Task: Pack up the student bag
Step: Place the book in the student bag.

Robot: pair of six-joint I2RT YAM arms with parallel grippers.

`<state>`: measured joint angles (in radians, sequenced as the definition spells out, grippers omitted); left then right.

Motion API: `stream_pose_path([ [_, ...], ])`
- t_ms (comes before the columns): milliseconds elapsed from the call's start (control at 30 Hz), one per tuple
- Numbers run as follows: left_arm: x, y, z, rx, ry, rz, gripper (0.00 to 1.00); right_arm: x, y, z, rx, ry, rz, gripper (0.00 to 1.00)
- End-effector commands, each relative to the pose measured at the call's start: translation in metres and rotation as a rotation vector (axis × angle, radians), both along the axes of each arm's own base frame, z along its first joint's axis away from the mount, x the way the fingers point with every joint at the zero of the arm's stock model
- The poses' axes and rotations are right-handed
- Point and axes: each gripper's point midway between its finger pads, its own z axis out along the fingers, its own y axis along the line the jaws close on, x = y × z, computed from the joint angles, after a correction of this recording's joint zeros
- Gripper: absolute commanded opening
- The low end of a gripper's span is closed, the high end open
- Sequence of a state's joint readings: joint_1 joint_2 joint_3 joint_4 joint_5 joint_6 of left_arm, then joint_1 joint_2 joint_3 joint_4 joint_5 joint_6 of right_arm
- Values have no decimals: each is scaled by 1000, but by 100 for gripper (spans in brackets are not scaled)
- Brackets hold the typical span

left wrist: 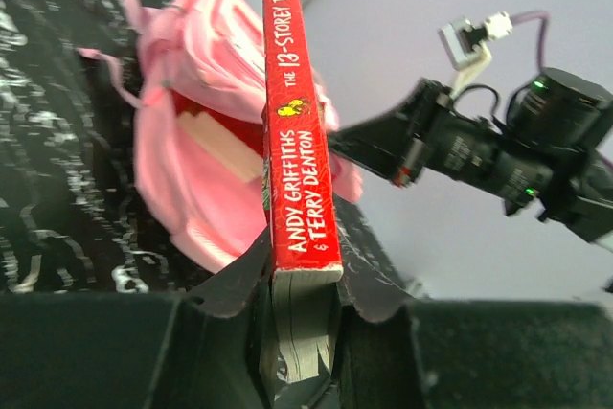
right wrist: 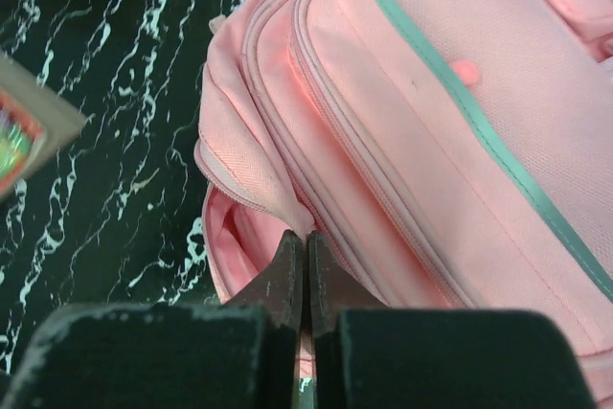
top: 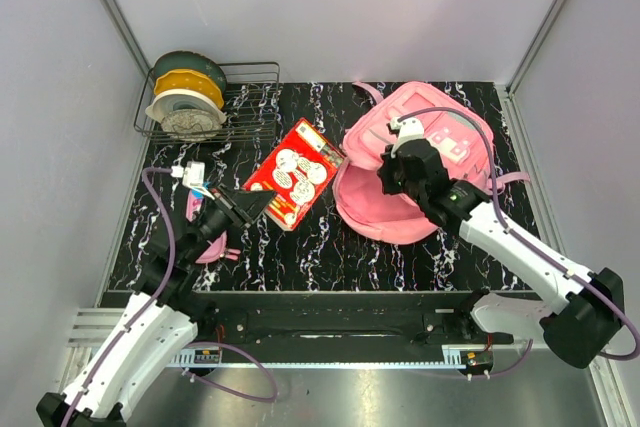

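The large pink fabric student bag [top: 425, 102] lies at the far right of the black white-veined desk [top: 340, 257], its mouth gaping toward the left. The right claw [right wrist: 306, 241] is pinched closed on the fabric rim of that opening. The left claw [left wrist: 305, 280] grips one end of a red paperback book [left wrist: 292, 122], held just beside the bag's mouth.

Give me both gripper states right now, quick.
Left gripper: closed on the red book, clamped at its lower end.
Right gripper: closed, apparently pinching the edge of the pink bag.
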<state>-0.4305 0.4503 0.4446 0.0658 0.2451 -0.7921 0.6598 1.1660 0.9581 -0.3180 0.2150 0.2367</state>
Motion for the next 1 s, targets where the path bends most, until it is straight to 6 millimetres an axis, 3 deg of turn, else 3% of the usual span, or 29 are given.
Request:
stream_pose_path([
  [0,-30,-18,57,-196,-119,-185,0,24,-15,73,90,-161,-147,0],
  [133,-29,-29,44,-178,-25,-245,0,25,-21,106,128,-225,-181,0],
  [167,-27,-34,29,-188,18,-268,0,25,-21,115,137,-242,-178,0],
  [233,-29,-36,30,-251,23,-296,0,24,-21,124,150,-255,-175,0],
  [267,-28,-39,17,-250,59,-307,0,25,-21,132,160,-264,-177,0],
  [533,-33,-47,-15,-268,143,-349,0,28,-15,136,173,-261,-166,0],
  [600,-26,-49,-32,-253,189,-317,0,26,-12,138,190,-260,-152,0],
  [633,-27,-51,-24,-278,150,-334,0,25,-11,139,201,-258,-150,0],
  [667,-24,-55,-33,-284,179,-336,0,25,-11,139,206,-254,-148,0],
  [733,-26,-64,-25,-313,162,-379,0,23,-9,140,221,-251,-141,0],
  [800,-20,-78,-31,-322,214,-401,0,22,-8,138,229,-246,-138,0],
  [833,-22,-84,-17,-362,167,-433,0,22,-7,139,236,-247,-134,0],
  [867,-13,-88,-25,-381,193,-409,0,21,-6,138,237,-242,-129,0],
  [900,-14,-92,-16,-412,166,-427,0,21,-5,137,242,-238,-125,0],
  [933,-5,-100,-28,-396,204,-423,0,20,-4,138,248,-236,-122,0],
  [967,-1,-106,-16,-409,177,-439,0,19,-3,135,246,-230,-115,0],
])
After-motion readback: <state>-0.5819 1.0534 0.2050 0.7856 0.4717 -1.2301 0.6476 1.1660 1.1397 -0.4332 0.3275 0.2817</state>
